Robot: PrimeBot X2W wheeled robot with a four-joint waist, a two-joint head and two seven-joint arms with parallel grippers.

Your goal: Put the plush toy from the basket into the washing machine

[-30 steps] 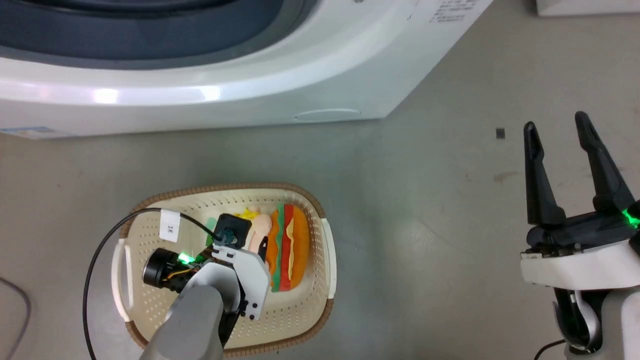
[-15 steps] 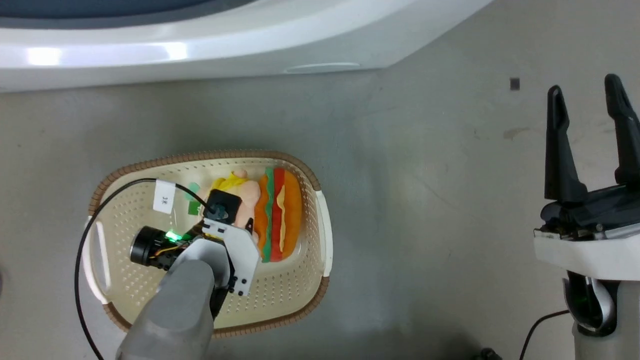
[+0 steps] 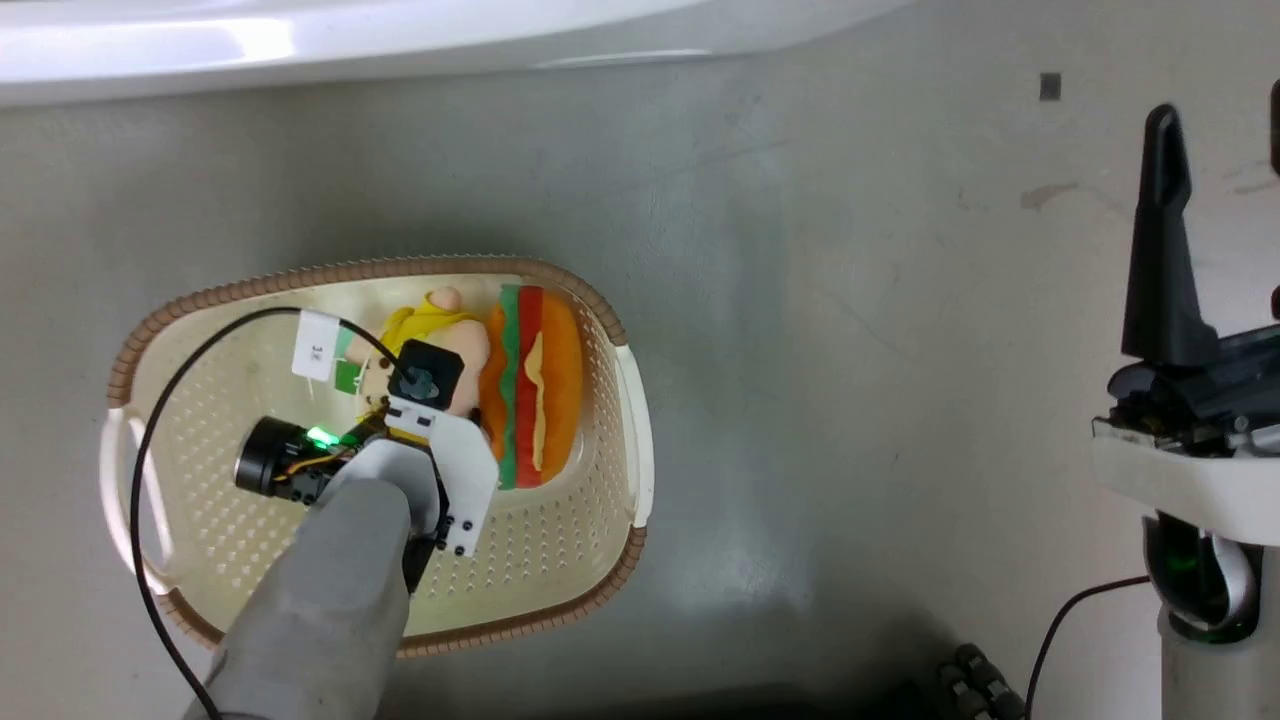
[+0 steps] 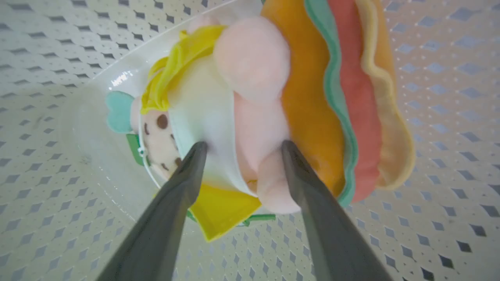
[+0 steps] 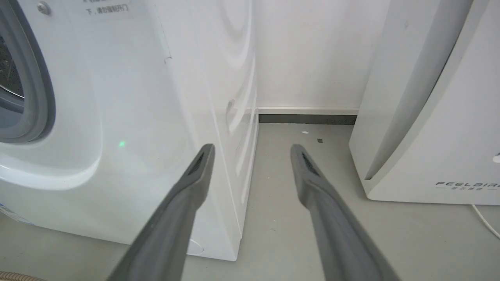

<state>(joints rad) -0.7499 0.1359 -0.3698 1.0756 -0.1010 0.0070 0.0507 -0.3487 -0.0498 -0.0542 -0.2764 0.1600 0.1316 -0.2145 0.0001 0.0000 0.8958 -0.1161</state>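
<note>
The plush toy [image 3: 535, 385], a pale pink animal with a yellow hat joined to an orange, red and green hamburger cushion, lies in the right half of the cream basket [image 3: 350, 268] on the floor. My left wrist hangs over its pink part and hides the fingers in the head view. In the left wrist view my left gripper [image 4: 243, 146] is open, its tips straddling the toy's [image 4: 312, 117] pink and white body just above the basket's perforated bottom [image 4: 429, 97]. My right gripper [image 3: 1220, 100] stands open and empty far right. The washing machine [image 3: 300, 40] runs along the top edge; its grey gasket [image 5: 35, 78] shows beyond the right gripper [image 5: 253, 148].
A black cable [image 3: 200, 350] with a white label [image 3: 315, 350] loops from my left wrist over the basket. A white appliance lettered FEELBIRD [image 5: 429, 117] stands right of the washing machine, with a strip of grey floor [image 5: 281, 195] between them. Another cable [image 3: 1070, 620] lies at lower right.
The head camera has tilted down: the basket has slid up and left in the picture and the washing machine has nearly left at the top. Both grippers stay open.
</note>
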